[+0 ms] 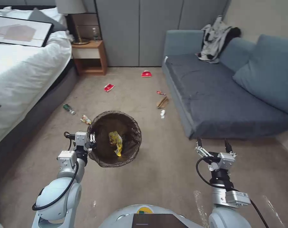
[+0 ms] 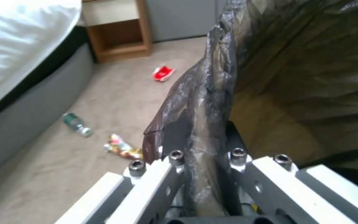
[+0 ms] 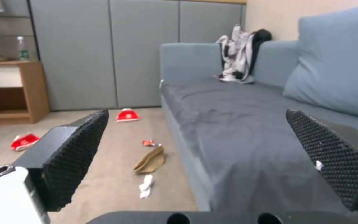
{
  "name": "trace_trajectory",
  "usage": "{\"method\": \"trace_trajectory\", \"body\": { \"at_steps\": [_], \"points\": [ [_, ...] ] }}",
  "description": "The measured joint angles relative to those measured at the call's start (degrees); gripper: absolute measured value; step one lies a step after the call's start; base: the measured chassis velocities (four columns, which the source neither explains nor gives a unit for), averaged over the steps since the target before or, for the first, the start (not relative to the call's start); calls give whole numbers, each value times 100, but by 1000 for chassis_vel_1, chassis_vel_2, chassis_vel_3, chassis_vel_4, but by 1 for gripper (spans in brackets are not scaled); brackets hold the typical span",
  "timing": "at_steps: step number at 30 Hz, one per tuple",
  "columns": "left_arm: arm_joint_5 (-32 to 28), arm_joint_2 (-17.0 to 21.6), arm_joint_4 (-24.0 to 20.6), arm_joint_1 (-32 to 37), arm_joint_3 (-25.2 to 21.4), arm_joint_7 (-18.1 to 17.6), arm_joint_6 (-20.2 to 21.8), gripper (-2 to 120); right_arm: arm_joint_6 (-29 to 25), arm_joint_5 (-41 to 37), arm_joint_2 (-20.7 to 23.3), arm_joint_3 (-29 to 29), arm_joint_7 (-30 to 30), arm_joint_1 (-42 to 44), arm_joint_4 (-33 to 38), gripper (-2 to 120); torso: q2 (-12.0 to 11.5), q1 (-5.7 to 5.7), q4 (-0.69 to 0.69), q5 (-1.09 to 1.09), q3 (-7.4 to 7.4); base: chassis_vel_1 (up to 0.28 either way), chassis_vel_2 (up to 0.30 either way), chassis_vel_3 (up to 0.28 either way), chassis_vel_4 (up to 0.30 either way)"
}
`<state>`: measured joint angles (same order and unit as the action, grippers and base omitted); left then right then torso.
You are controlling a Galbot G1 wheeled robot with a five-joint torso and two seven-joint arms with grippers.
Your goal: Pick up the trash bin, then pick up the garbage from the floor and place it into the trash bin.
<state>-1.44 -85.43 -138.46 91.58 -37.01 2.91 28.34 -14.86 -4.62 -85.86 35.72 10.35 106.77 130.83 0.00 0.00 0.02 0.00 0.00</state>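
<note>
My left gripper (image 1: 92,138) is shut on the rim of the trash bin (image 1: 131,148), holding it off the carpet; its dark bag (image 2: 204,102) is pinched between the fingers. A yellow snack wrapper (image 1: 116,142) lies inside. On the floor lie a green-labelled bottle (image 1: 68,109), a colourful wrapper (image 1: 86,119), two red-and-white cartons (image 1: 108,87) (image 1: 146,74), a small red wrapper (image 1: 160,92), a tan paper bag (image 1: 162,102) and a white tissue wad (image 1: 163,113). My right gripper (image 1: 213,146) hangs open and empty near the sofa's front corner.
A bed (image 1: 20,72) runs along the left and a blue sofa (image 1: 220,98) along the right, with a jacket (image 1: 215,39) on its back. A wooden nightstand (image 1: 90,57) stands against the far wall. Open carpet lies between the furniture.
</note>
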Motion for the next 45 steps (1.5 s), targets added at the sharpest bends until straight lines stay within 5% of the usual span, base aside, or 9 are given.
{"method": "trace_trajectory", "body": {
  "at_steps": [17, 45],
  "points": [
    [-4, 22, 55, -22, 20, 36, -20, 3, 57, 30, -47, 8, 17, -2, 30, 100, 0, 0, -2, 0, -1, -22, 34, 32, -20],
    [-10, 49, 166, -90, 30, 104, -68, 3, 9, 132, -125, -55, 6, -46, -92, 100, 0, 0, -1, 0, 0, -221, 217, 213, -222]
  ]
}}
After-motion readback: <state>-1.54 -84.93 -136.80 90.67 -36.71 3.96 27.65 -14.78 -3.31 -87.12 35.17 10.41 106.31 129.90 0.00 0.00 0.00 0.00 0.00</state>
